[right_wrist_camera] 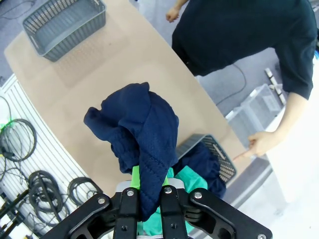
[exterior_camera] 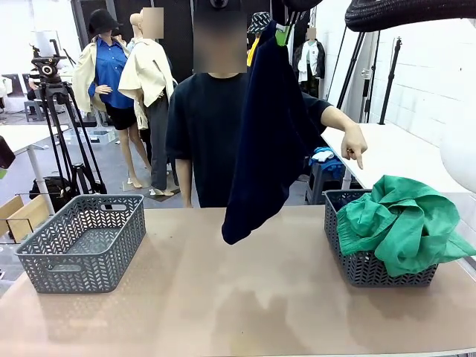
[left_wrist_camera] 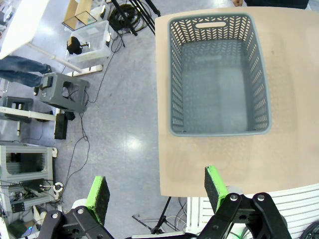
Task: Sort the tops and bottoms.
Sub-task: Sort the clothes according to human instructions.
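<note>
- Right now, you have the long navy-blue fabric garment (exterior_camera: 260, 134) hanging high over the tan table (exterior_camera: 238, 297), pinched in the right gripper (right_wrist_camera: 148, 191), whose jaws are nearly closed on the cloth.
- The grey lattice plastic basket on the right (exterior_camera: 364, 268) already holds a crumpled green garment (exterior_camera: 401, 219); the person's hand (exterior_camera: 354, 143) points down at it.
- The empty grey lattice basket on the left (left_wrist_camera: 219, 74) lies below your left gripper (left_wrist_camera: 157, 191), jaws wide, holding nothing.
- Risk: the dangling hem could snag a basket rim, or the cloth may slip, though grip depth is hard to judge.
- No readable writing.
</note>
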Tool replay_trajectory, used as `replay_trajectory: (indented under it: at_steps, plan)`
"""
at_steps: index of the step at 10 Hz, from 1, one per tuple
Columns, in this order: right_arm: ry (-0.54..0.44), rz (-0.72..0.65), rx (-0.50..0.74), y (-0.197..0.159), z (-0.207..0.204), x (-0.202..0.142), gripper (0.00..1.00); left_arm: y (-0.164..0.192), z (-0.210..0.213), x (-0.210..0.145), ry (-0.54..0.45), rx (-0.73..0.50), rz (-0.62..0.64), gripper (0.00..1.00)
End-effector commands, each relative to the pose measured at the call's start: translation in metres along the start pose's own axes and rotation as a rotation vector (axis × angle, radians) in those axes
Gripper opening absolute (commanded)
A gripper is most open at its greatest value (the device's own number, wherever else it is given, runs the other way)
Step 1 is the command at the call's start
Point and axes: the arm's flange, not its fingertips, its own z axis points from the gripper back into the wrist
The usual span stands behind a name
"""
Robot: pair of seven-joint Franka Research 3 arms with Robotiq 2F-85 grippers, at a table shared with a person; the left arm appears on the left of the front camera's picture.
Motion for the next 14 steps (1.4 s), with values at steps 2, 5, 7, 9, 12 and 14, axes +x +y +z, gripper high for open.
replay_trajectory:
  at_steps: [2, 5, 7, 9, 12, 14]
  plan:
    - [-0.001, 0.000, 0.003, 0.000, 0.001, 0.000, 0.00, 0.003, -0.001, 0.000, -0.006, 0.003, -0.005, 1.00]
    - [-0.022, -0.071, -0.123, -0.030, 0.031, -0.024, 0.00, 0.003, -0.001, 0.000, -0.006, 0.003, -0.005, 1.00]
    - [0.000, -0.213, -0.275, -0.079, 0.066, -0.057, 0.00, 0.003, -0.001, 0.000, -0.006, 0.003, -0.005, 1.00]
    - [0.056, -0.324, -0.339, -0.118, 0.086, -0.094, 0.00, 0.003, -0.001, 0.000, -0.006, 0.003, -0.005, 1.00]
    - [0.071, -0.490, -0.303, -0.162, 0.074, -0.153, 0.00, 0.003, -0.001, 0.000, -0.006, 0.003, -0.005, 1.00]
    - [0.077, -0.555, -0.242, -0.174, 0.049, -0.186, 0.00, 0.003, -0.001, 0.000, -0.006, 0.003, -0.005, 1.00]
